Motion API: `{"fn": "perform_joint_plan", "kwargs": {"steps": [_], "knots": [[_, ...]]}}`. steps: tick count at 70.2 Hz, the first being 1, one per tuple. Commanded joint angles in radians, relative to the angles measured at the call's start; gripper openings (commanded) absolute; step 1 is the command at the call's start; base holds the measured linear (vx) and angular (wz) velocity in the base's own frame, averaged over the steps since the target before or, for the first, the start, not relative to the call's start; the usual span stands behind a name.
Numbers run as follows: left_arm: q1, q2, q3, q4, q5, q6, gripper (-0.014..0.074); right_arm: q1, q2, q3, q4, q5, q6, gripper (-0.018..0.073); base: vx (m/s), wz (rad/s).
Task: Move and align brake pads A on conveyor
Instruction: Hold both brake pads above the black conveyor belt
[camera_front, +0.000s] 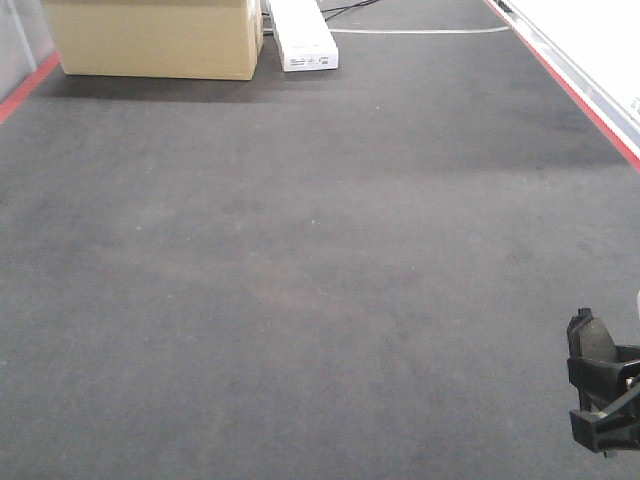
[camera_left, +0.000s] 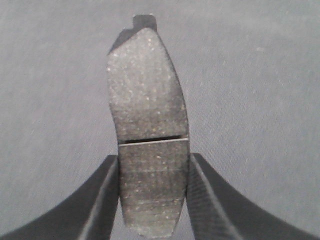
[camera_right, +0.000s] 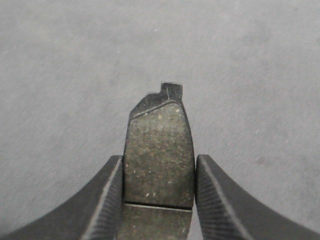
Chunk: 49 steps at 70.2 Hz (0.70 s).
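Note:
The conveyor (camera_front: 300, 250) is a wide dark grey felt belt filling the front view. At its lower right my right gripper (camera_front: 600, 395) is shut on one dark-grey brake pad A (camera_front: 590, 340), which stands on end above the belt. In the right wrist view that brake pad (camera_right: 159, 140) sits squeezed between the fingers (camera_right: 107, 200) of the gripper (camera_right: 159, 159), its groove low between them. In the left wrist view my left gripper (camera_left: 153, 158) is shut on another brake pad (camera_left: 145, 100), grooved across the middle, over bare belt (camera_left: 250, 75). The front view does not show the left gripper.
A cardboard box (camera_front: 155, 38) and a long white box (camera_front: 305, 35) stand at the belt's far end. Red stripes run along the left edge (camera_front: 25, 85) and right edge (camera_front: 580, 100). A white surface (camera_front: 600, 40) lies beyond the right stripe.

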Motion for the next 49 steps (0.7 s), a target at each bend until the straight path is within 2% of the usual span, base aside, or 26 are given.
{"fn": "perform_joint_plan", "kwargs": {"steps": [1, 49], "knots": [[0.000, -0.006, -0.033, -0.002, -0.074, -0.003, 0.0192, -0.003, -0.007, -0.032, 0.005, -0.078, -0.007, -0.0003, 0.10, -0.03], [0.000, -0.006, -0.033, -0.002, -0.074, -0.003, 0.0192, -0.003, -0.007, -0.032, 0.005, -0.078, -0.007, -0.0003, 0.03, 0.03]]}}
